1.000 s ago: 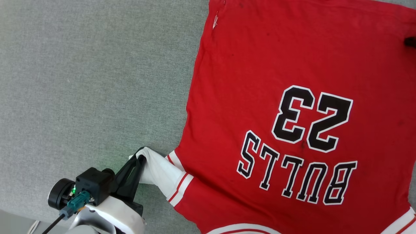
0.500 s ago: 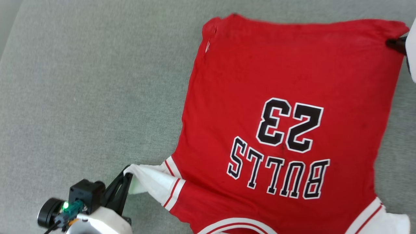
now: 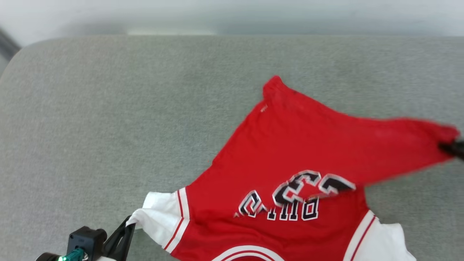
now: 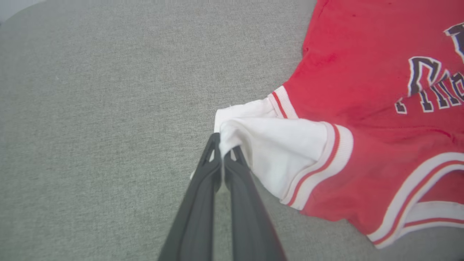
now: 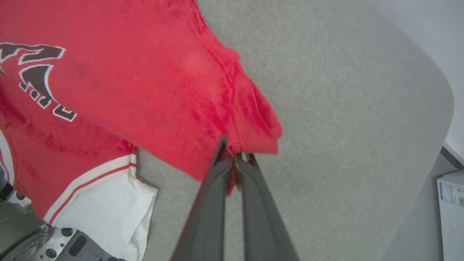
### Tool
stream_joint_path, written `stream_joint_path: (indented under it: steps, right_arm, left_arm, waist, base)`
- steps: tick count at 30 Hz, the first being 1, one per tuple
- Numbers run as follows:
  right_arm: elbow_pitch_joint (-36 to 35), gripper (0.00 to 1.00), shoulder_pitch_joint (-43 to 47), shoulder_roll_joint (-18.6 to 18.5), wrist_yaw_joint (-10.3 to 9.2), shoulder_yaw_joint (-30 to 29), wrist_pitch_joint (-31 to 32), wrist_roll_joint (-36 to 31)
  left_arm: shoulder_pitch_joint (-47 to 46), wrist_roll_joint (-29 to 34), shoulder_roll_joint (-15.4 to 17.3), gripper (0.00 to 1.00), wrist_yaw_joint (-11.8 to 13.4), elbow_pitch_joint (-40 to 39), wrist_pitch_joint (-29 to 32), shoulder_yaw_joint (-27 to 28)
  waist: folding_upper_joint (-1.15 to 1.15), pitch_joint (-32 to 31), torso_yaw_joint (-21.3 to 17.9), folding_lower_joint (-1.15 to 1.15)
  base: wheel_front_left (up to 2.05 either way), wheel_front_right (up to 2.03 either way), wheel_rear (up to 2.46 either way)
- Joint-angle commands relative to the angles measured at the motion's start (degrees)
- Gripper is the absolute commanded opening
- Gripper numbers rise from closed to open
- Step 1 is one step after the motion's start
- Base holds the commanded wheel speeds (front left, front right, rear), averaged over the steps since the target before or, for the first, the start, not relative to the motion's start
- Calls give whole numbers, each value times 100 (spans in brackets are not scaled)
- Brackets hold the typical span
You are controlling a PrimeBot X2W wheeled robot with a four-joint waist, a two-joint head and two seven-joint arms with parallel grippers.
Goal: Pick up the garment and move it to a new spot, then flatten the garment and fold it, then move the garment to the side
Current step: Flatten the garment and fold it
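Observation:
The garment (image 3: pixel 290 145) is a red T-shirt with white sleeves, striped trim and black-and-white lettering, lying on a grey padded surface (image 3: pixel 108 108). My left gripper (image 3: pixel 127 226) at the lower left is shut on the edge of the near white sleeve (image 4: pixel 275 152), seen close in the left wrist view as the left gripper (image 4: pixel 225 150). At the right edge my right gripper (image 3: pixel 449 146) is shut on a red hem corner and holds it lifted, so the cloth drapes over part of the number. The right wrist view shows the right gripper (image 5: pixel 232 150) pinching that red corner (image 5: pixel 253 123).
The grey surface has rounded corners; its far edge (image 3: pixel 217 36) runs across the top of the head view, its right edge curves past in the right wrist view. A white box (image 5: pixel 451 210) stands beyond that edge. Bare grey fabric lies to the left of the shirt.
The head camera has tilted up, so the surface's far edge now shows. My right gripper has shut on the red hem corner and raised it, folding cloth over the number. The left keeps its sleeve.

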Motion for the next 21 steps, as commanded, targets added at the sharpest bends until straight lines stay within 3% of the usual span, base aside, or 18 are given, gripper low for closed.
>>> stream_joint_path:
  steps: [1, 3, 6, 11, 16, 17, 18, 21]
  right_arm:
    - [-81, 0, 489, -184, -3, -12, -104, 117]
    - [-93, 0, 1333, -422, -3, -51, -331, 334]
    - [-18, 0, 2227, -493, -3, -43, -557, 550]
    - [413, 0, 3353, -91, -3, -87, -1009, 609]
    - [760, 0, 3660, 363, -3, -303, -1173, 415]
    - [779, 41, 3617, 394, -3, -395, -1194, 370]
    - [771, 100, 3544, 414, -3, -497, -1207, 314]
    - [622, 100, 3346, 324, -2, -835, -1229, 178]
  left_arm:
    - [106, -29, 47, 0, 62, -30, -20, 10]
    - [224, -53, 108, 0, 112, -85, -27, 39]
    - [298, -54, 129, 0, 164, -139, -27, 52]
    - [257, -6, 145, 0, 145, -176, -22, 63]
    - [202, 2, 155, 0, 169, -173, -6, 83]
    - [201, 4, 155, 0, 172, -176, 2, 78]
    - [202, 5, 155, 0, 178, -181, 5, 74]
    - [192, 11, 151, 0, 185, -195, 15, 59]
  waist:
    - [0, -234, -232, 0]
    - [0, -328, -351, 0]
    - [0, -347, -427, 0]
    - [0, -263, -484, 0]
    - [0, -202, -523, 0]
    - [0, -201, -531, 0]
    - [0, -202, -536, 0]
    - [0, -212, -526, 0]
  base:
    - [0, 0, 0]
    - [0, 0, 0]
    - [0, 0, 0]
    - [0, 0, 0]
    - [0, 0, 0]
    - [0, 0, 0]
    - [0, 0, 0]
    - [0, 0, 0]
